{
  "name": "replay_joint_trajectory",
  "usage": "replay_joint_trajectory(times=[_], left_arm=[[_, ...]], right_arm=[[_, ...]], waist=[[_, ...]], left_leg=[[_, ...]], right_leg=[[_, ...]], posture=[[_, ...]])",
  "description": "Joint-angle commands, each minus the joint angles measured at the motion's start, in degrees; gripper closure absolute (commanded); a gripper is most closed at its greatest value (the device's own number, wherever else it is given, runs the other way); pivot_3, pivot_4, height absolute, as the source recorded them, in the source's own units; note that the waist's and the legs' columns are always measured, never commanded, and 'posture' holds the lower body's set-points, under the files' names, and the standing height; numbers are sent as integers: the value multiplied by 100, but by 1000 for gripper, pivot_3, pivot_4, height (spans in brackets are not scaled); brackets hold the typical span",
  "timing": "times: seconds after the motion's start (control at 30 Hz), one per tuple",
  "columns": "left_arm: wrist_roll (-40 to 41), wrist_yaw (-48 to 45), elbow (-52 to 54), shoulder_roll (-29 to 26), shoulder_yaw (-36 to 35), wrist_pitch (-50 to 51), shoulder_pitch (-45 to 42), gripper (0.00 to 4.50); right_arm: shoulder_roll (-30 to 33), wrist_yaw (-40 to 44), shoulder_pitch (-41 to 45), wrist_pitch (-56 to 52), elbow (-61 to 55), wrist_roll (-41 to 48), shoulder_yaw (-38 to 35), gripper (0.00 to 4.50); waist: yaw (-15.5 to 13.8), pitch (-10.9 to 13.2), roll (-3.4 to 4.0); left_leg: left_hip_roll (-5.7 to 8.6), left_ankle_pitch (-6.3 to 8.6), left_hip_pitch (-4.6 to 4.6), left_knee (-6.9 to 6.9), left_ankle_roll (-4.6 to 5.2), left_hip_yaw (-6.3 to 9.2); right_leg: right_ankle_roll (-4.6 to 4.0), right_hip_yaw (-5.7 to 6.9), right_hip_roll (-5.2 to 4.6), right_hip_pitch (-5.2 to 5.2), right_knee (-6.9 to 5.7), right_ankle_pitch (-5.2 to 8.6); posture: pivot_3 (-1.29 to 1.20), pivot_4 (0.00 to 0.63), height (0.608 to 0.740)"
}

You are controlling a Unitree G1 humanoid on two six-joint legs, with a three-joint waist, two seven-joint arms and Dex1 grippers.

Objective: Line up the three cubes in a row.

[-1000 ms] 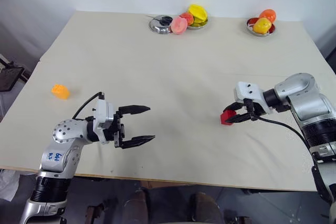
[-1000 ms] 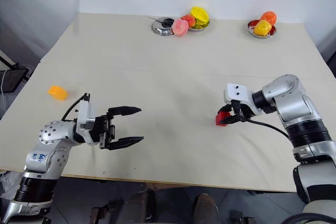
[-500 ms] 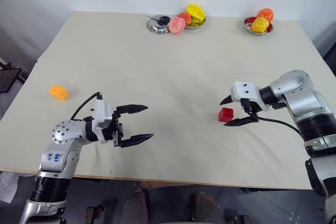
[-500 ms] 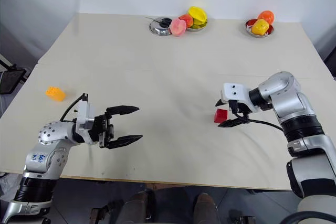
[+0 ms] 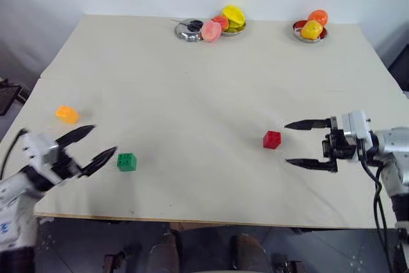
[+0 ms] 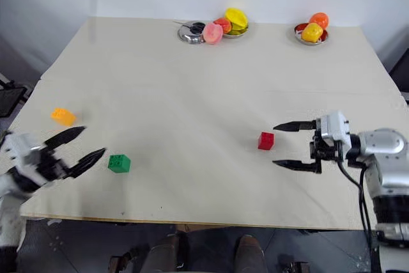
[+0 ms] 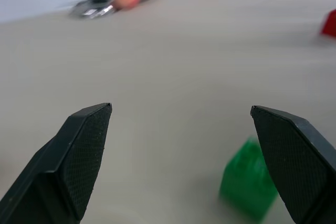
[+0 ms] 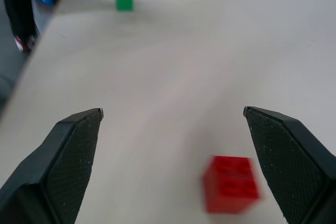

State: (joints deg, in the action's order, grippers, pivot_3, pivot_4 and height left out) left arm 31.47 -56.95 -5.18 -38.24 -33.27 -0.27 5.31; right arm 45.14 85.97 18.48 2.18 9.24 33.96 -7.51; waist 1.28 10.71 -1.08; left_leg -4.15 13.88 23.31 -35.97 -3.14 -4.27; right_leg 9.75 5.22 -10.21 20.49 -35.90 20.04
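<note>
Red cube (image 5: 271, 139) sits free on the table (image 5: 192, 81), right of centre, studs up. Right gripper (image 5: 298, 144) is just beside it on the right, fingers spread wide, pointing at it, holding nothing; a clear gap separates fingertips and cube.

Green cube (image 5: 126, 162) sits near the front edge on the left. Left gripper (image 5: 94, 142) is just to its left, fingers also spread, empty, not touching it. The arm is blurred in the head views, so the exact gap is hard to judge.

Orange-yellow cube (image 5: 66, 114) lies further left and a bit further back, near the left edge, apart from both grippers.

The three cubes are well apart, roughly strung across the table, not in a tidy row.

Bowls of toy fruit (image 5: 231, 19) stand along the far edge.
</note>
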Motion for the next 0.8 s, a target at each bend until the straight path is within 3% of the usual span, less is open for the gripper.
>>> replay_joint_trajectory(times=[0.03, 0.23, 0.4, 0.6, 0.8], left_arm=[[230, -232, -41, -90, -548, -51, 588, 0], [242, -584, -332, -116, -802, -63, 1266, 0], [241, -430, 223, 208, -686, -134, 1536, 0], [440, 922, 2518, 1264, 159, 529, 1673, 0], [-303, 2131, 2973, 1690, 793, 774, 1533, 0]], right_arm=[[-323, -457, -275, -164, -785, 396, -294, 21], [-771, -787, -699, -202, -1364, 471, -284, 21], [-1027, -752, -775, 112, -1242, 282, -205, 21], [-968, -571, -806, 146, -1101, 150, -191, 21], [-968, -499, -806, 38, -1164, 114, -103, 21]], waist=[[22, 0, 0], [4, 0, -1], [0, -1, -3], [-4, -2, -6], [19, -2, -6]], left_leg=[[-1, 0, 0, 0, 0, -1], [-7, 9, 0, -1, -4, -1], [-11, 14, -1, 0, -4, -1], [-12, 16, -1, -5, -2, 1], [-21, 13, -4, -7, -6, -1]], right_leg=[[0, 0, 0, 1, 0, 0], [-5, 0, 5, 2, 2, 2], [-6, 1, 8, 2, 3, 3], [-6, -2, 8, -3, -2, 2], [-6, -7, 21, -2, -1, 2]], posture=[[0, 150, 740], [0, 150, 740], [0, 150, 740], [0, 150, 740], [0, 150, 740]])
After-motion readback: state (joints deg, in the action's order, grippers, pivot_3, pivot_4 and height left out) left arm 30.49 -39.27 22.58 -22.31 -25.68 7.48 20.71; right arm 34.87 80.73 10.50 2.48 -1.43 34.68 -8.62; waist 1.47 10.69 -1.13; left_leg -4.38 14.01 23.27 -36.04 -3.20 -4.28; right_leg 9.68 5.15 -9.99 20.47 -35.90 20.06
